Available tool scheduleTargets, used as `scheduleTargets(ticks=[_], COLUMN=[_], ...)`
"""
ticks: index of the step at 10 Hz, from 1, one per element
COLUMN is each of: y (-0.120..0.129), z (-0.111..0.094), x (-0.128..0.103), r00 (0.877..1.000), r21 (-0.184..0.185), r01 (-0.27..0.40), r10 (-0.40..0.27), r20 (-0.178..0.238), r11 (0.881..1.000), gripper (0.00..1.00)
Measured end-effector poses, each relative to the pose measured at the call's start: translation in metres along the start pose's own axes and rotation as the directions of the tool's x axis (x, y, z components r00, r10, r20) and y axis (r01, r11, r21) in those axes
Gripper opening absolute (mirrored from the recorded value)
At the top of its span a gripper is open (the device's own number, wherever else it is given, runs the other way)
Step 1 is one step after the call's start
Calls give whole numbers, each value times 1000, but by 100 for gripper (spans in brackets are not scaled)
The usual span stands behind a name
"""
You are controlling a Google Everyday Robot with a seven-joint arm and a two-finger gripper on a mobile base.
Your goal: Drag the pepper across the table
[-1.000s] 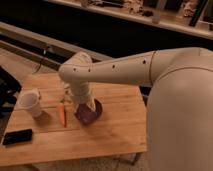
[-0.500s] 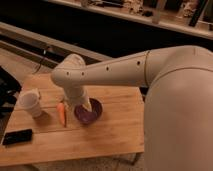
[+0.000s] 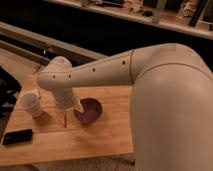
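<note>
Wood plank counter point(image 3: 100, 142), small and rectangular, shot from above the front edge. Nearest item is a flat black device point(image 3: 17, 136) at the front-left corner. Behind it on the left, a white cup point(image 3: 31, 104) stands upright. The pepper point(image 3: 63, 120) is mid-counter, between cup and bowl and just beside the bowl. Only a thin orange sliver shows, the rest is hidden under the wrist. The end effector point(image 3: 70, 111) points down right over the pepper, jaws spread wide, nothing lifted. It doesn't touch the counter, but can't tell whether it touches the pepper. The purple bowl point(image 3: 90, 111) is round and upright, immediately right of the end effector, with one pale finger tip at its left rim. The white arm point(image 3: 110, 70) comes in from the right, crosses above the counter's back edge and bends down at the wrist. Its big shoulder housing fills the right side. Beyond the counter there's a dark floor and a pale ledge along the top.
</note>
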Motion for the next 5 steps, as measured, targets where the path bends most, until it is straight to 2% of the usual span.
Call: scheduleTargets(ticks=[5], y=[34], z=[8], x=[-17], r00=[997], r21=[-3], r01=[76], r10=[-76], r20=[-15], r11=[997], gripper=[65])
